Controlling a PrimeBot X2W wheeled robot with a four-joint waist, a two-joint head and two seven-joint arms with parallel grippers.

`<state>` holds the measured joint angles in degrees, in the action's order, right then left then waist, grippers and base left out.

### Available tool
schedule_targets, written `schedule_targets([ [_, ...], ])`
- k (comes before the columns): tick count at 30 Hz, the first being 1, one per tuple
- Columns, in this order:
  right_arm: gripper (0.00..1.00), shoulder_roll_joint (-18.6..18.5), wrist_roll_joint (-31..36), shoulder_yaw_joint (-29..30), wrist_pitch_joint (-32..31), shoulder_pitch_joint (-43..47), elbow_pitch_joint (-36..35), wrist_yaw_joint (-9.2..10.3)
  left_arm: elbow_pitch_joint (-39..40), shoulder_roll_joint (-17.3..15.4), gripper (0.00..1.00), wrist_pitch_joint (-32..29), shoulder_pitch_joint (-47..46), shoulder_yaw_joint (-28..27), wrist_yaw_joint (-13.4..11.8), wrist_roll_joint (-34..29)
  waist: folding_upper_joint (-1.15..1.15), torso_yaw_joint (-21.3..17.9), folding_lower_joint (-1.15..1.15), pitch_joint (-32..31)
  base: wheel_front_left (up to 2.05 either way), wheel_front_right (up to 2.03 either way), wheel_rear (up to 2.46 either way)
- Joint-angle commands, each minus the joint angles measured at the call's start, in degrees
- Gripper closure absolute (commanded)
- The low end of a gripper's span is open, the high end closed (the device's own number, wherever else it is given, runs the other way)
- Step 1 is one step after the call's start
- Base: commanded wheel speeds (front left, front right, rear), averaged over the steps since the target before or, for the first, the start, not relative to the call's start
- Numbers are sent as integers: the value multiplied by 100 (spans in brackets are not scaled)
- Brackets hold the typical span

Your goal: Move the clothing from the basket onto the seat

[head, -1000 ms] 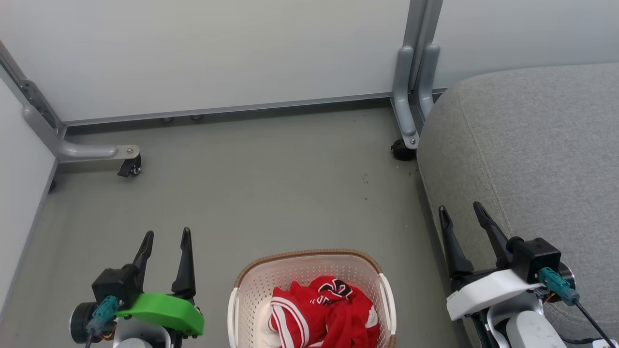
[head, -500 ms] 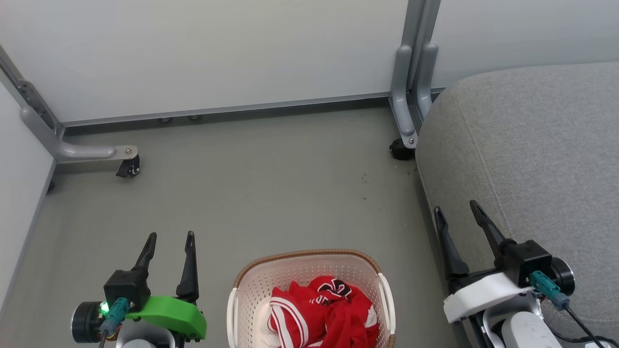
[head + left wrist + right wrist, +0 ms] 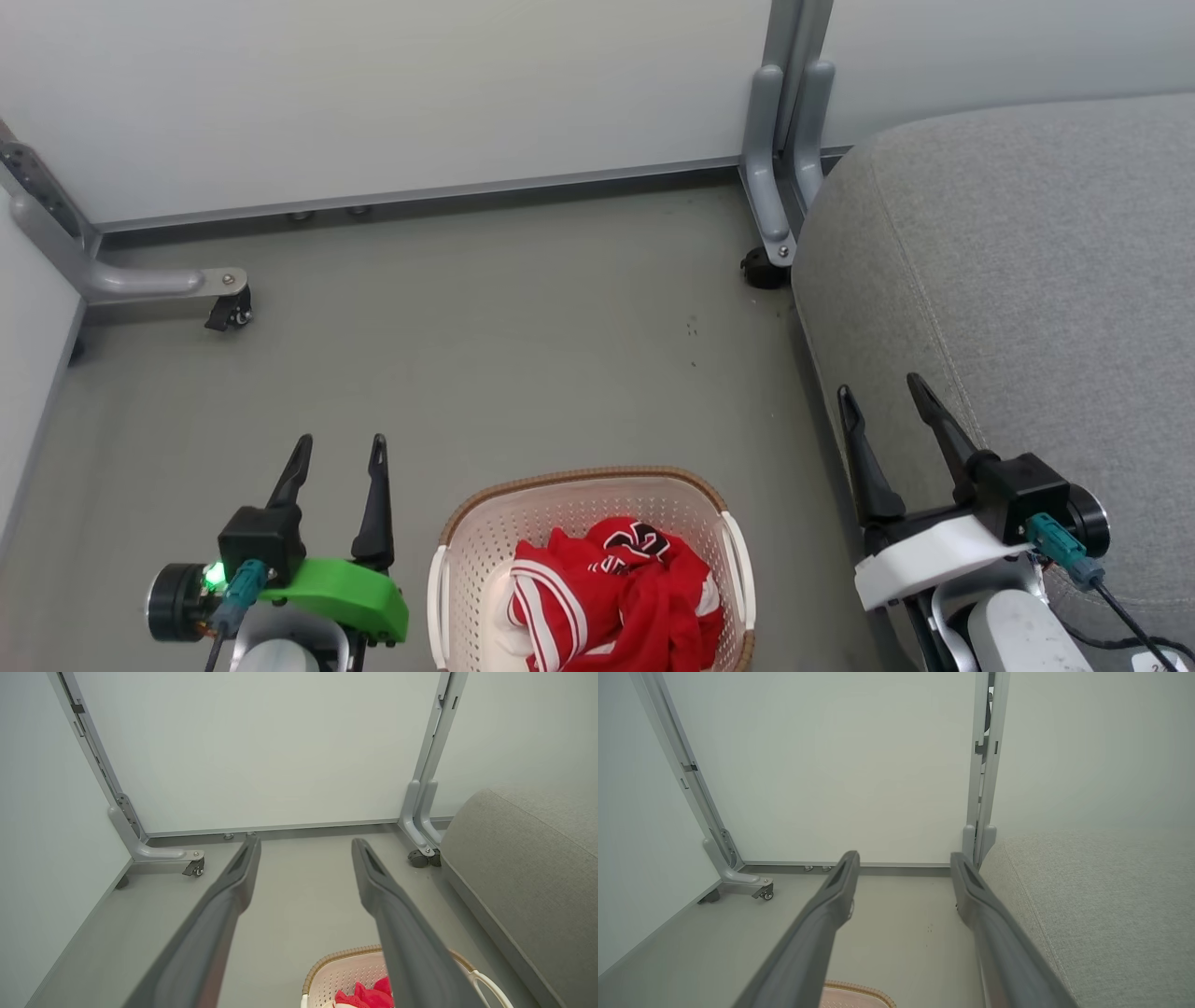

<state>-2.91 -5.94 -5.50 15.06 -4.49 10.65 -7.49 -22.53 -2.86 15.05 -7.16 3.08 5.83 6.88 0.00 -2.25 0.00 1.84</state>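
Note:
The red and white clothing (image 3: 616, 593) lies crumpled inside the cream basket (image 3: 476, 537) with its brown rim, at the bottom middle of the head view. The grey seat (image 3: 1027, 280) fills the right side. My left gripper (image 3: 341, 448) hovers open over the floor, left of the basket, empty. My right gripper (image 3: 880, 390) is open and empty at the seat's left edge, right of the basket. In the left wrist view the basket (image 3: 341, 970) and a bit of clothing (image 3: 369, 995) sit below the open fingers (image 3: 233, 891), with the seat (image 3: 528, 868) at right. The right wrist view shows the basket's rim (image 3: 859, 990) and the seat (image 3: 1101, 905).
Pale partition panels (image 3: 392, 93) on grey metal feet close off the back and left. One castor foot (image 3: 229, 313) stands at the left, another castor (image 3: 761, 271) by the seat's far corner. Grey floor (image 3: 513, 355) lies open beyond the basket.
The whole head view has shifted slightly, so the camera moved. Both grippers stay open and hold roughly the same places beside the basket.

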Motion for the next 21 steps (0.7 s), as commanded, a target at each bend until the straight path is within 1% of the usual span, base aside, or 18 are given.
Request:
schedule_targets([
  [1,0,-11,-25,10,17,-105,-54,0,-22,-7,0,18,-174,56,-36,-75,0,-79,0,172,0,0,0],
  [6,0,-9,-31,-7,17,-356,-216,0,-281,-10,0,10,-567,388,-138,-214,0,-221,0,681,0,0,0],
  [10,0,-7,-48,-47,17,-604,-353,0,-605,-10,0,9,-983,777,-213,-249,0,-354,0,1185,0,0,0],
  [15,0,-4,-95,-111,17,-952,-535,0,-1238,-13,0,8,-1574,1397,-258,-320,0,-514,0,1881,0,0,0],
  [21,0,-2,-152,-174,17,-1344,-782,0,-2114,-20,0,8,-2312,2142,-241,-456,0,-706,0,2681,0,0,0],
])
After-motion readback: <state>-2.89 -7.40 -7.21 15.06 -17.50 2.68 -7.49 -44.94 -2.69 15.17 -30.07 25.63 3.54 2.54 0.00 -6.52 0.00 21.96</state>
